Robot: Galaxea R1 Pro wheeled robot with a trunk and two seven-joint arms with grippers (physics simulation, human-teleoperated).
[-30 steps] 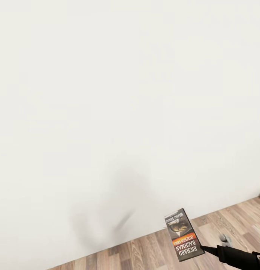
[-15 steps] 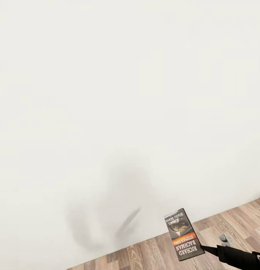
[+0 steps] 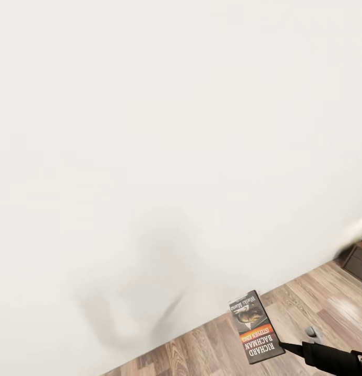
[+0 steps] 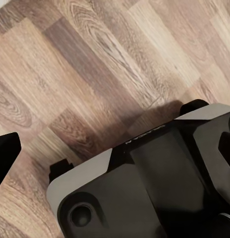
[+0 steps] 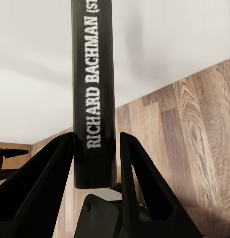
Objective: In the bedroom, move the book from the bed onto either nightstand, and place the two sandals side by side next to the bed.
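Note:
The book (image 3: 255, 326) hangs upright over the wood floor near the white wall, low at the right of the head view. My right gripper (image 3: 286, 347) is shut on its lower edge. In the right wrist view the black spine of the book (image 5: 93, 94), lettered "RICHARD BACHMAN", stands clamped between the two fingers of the right gripper (image 5: 95, 144). In the left wrist view the left gripper (image 4: 115, 151) points down at the floor, with one fingertip (image 4: 5, 156) far out at the frame's edge. The jaws stand wide apart and hold nothing. A dark-brown cabinet corner, apparently a nightstand (image 3: 360, 261), shows at the right edge. The bed and sandals are out of view.
A plain white wall (image 3: 165, 130) spans most of the head view and meets the brown plank floor (image 3: 316, 303) along a slanted line. My own grey and black base (image 4: 144, 188) lies under the left gripper.
The camera has turned: the floor line has shifted across the picture and the dark-brown cabinet corner has come in at the right edge. The book stays held in the right gripper.

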